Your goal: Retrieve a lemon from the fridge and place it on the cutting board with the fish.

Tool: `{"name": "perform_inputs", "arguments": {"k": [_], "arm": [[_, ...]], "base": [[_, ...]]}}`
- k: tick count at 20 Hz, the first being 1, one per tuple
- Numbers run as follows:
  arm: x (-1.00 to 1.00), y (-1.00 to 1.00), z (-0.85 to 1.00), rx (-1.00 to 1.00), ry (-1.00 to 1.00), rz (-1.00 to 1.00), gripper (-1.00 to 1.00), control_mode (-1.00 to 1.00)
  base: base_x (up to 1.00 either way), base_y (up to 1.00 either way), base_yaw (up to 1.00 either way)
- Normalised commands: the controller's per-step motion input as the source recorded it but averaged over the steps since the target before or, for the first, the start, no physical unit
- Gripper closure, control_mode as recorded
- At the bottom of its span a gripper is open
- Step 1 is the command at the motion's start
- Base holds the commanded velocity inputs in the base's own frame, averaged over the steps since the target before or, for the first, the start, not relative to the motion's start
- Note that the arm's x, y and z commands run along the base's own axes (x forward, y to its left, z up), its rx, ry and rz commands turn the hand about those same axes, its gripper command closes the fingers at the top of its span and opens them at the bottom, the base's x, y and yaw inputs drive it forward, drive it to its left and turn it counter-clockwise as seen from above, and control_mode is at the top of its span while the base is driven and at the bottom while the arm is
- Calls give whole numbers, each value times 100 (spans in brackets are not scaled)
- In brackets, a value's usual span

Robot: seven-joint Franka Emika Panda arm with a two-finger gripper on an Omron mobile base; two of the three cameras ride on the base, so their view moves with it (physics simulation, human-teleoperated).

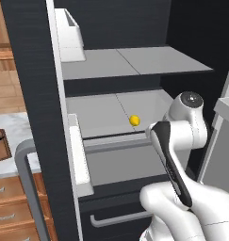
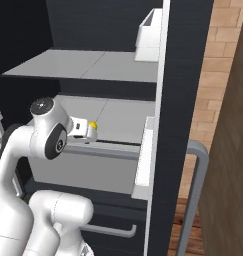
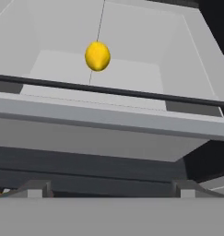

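Right now the lemon (image 3: 97,56) is seen lying on a grey shelf (image 1: 102,115) inside the open fridge (image 1: 31,70), close to the shelf's front edge. In the hand view it sits at about 12 o'clock, a little to the left, past the shelf's front lip. In the left base view it is found at about 9 o'clock from the robot's hand.

The fingers (image 3: 35,188) are spread as wide as they go, and nothing is held between them. Only their grey tips are seen, low in the hand view, and they are kept well apart from the lemon.

The lemon is judged to be light, firm and smooth. Because it is round, it can roll away if it is bumped from one side. It is best taken around its fat middle, with one finger on each side, so that it does not pop out. A soft squeeze should be enough.

Some things are hard to make out. In the right base view the lemon (image 2: 93,124) is mostly hidden behind the hand, and only a small yellow bit is seen. The underside of the lemon is not shown. A white bin (image 1: 69,33) is seen on the left door, and it is cut off by the door's edge. How far back the shelf goes cannot be told.
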Motion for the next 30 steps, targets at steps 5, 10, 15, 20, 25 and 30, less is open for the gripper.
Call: {"name": "perform_inputs", "arguments": {"k": [5,10,15,20,25,30], "arm": [[0,0,0,0,-1,3,-100,-100],[4,-2,1,12,-7,-11,-100,-100],[1,13,21,9,0,-32,-100,-100],[0,2,40,-3,-7,-6,-100,-100],[0,2,29,0,2,19,-100,-100],[2,2,2,4,10,22,-100,-100]], "base": [[0,0,0],[0,0,0],[0,0,0],[0,0,0],[0,0,0],[0,0,0]]}}
